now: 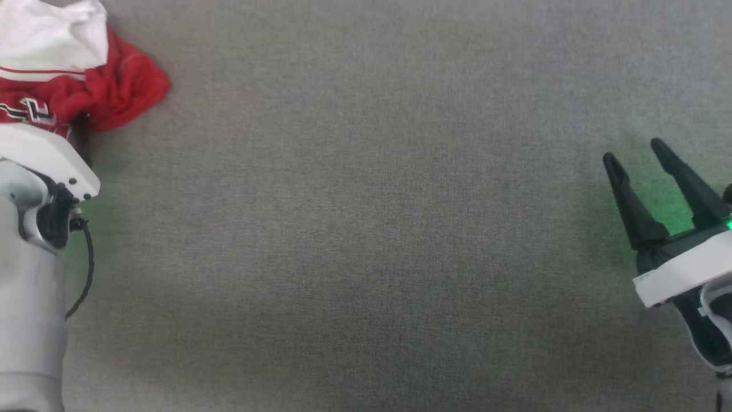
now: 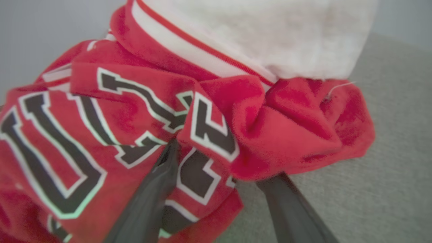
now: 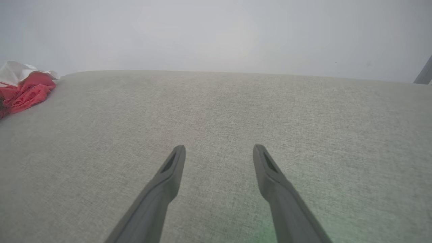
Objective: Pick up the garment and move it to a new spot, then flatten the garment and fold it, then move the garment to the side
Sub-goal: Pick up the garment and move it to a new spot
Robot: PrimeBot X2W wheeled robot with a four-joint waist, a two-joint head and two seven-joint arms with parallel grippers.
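We see our left pincer (image 2: pixel 221 163) spread astride a fold of the crumpled, fuzzy red jersey (image 2: pixel 297 135). Our right pincer (image 3: pixel 219 148) gapes over the coarse-woven grey desk (image 3: pixel 303 111).

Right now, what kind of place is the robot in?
Probably an indoor practice spot for folding clothes, though I can't be sure: a wide grey cloth-covered surface, a plain pale wall behind it, and one crumpled red jersey lying near its edge.

I'm seeing the garment (image 1: pixel 86 74) lying on the cloth-covered surface (image 1: pixel 366 229). My left gripper (image 2: pixel 222 162) is sitting at the garment's near edge, its fingertips touching the folds. My right gripper (image 1: pixel 632 150) is hanging well apart from the garment, far to its right.
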